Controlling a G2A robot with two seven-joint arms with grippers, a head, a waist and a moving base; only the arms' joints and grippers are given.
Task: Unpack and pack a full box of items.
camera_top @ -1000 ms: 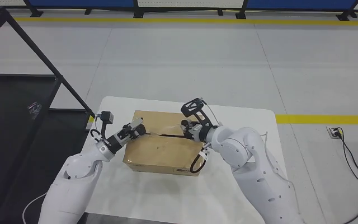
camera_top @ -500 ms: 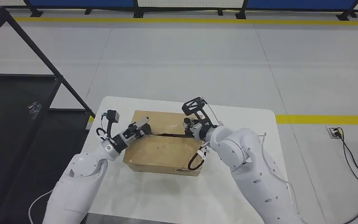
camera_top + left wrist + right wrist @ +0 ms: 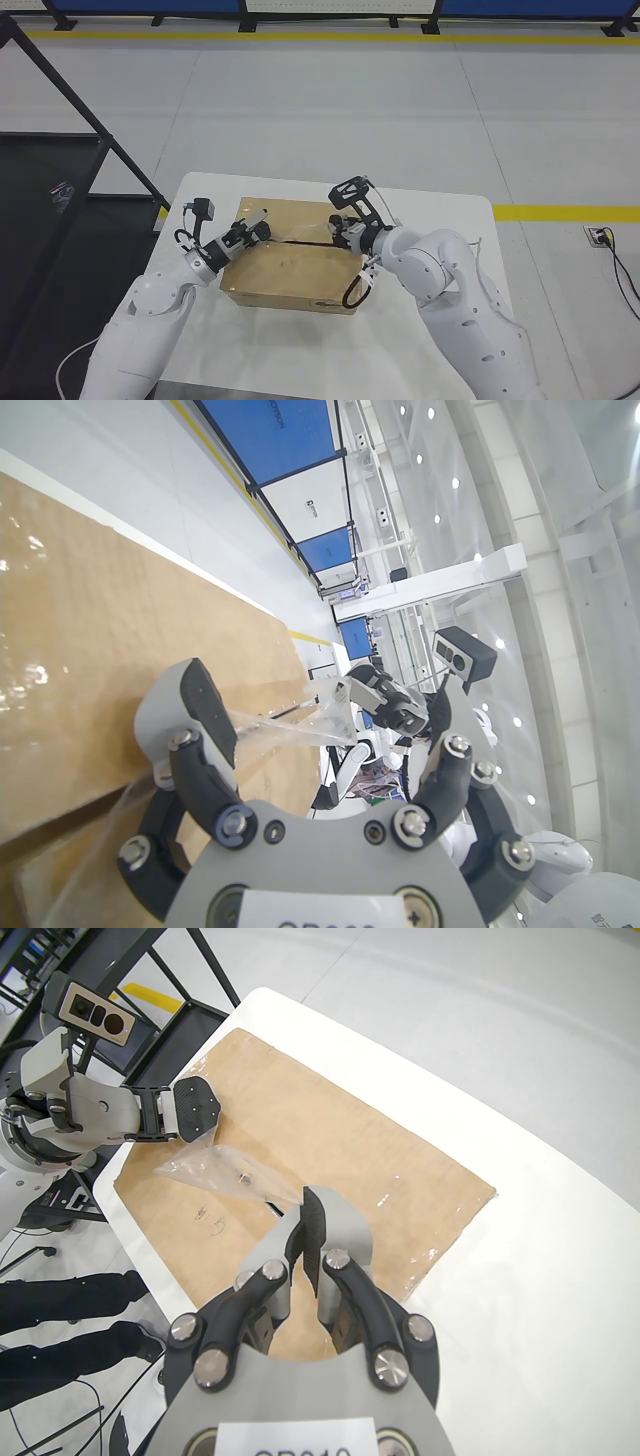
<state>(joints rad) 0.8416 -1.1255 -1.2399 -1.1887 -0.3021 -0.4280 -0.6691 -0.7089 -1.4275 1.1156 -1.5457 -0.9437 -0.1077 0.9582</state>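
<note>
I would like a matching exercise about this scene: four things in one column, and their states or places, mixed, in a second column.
1 brown cardboard box
2 clear plastic tape strip
3 left end effector
4 right end effector

A open
B resting on the white table
C shut on the strip's end
D stretched between both end effectors

Pairs: 1-B, 2-D, 3-A, 4-C
</note>
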